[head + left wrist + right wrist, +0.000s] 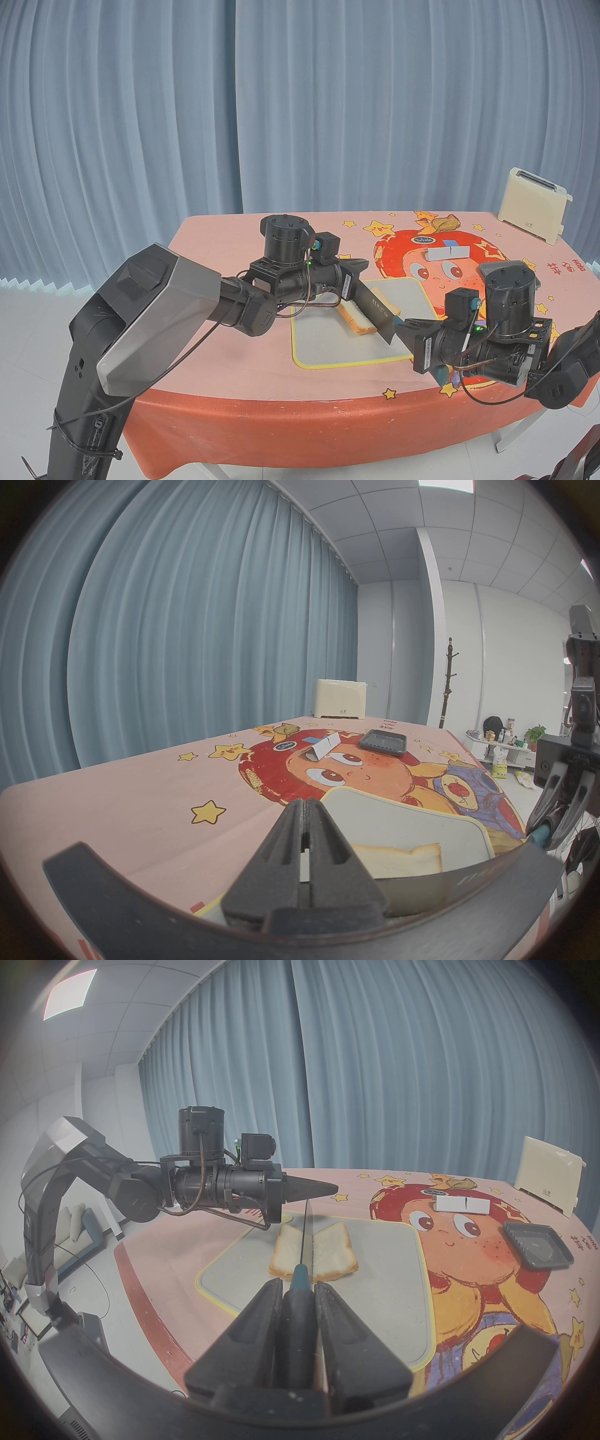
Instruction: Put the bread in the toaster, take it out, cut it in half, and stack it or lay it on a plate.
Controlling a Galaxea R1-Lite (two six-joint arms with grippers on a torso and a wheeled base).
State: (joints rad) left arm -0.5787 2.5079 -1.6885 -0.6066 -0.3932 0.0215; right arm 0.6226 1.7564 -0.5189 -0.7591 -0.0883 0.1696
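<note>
A slice of bread (355, 317) (332, 1254) (400, 860) lies on the grey, yellow-edged cutting mat (331, 344) (387, 1285). My right gripper (409, 334) (297, 1294) (556, 820) is shut on the teal-tipped handle of a knife (382, 310) (304, 1235). The blade stands edge-down across the middle of the slice. Just above the bread's far-left side hovers my left gripper (361, 267) (306, 830) (328, 1189), shut with nothing in it. The cream toaster (534, 203) (339, 699) (550, 1174) stands at the table's far right corner. A dark plate (537, 1244) (382, 741) lies right of the mat.
A small white block (447, 252) (461, 1204) (324, 747) lies on the printed pink tablecloth (219, 237) between mat and toaster. Curtains hang behind the table. The left half of the table is bare cloth.
</note>
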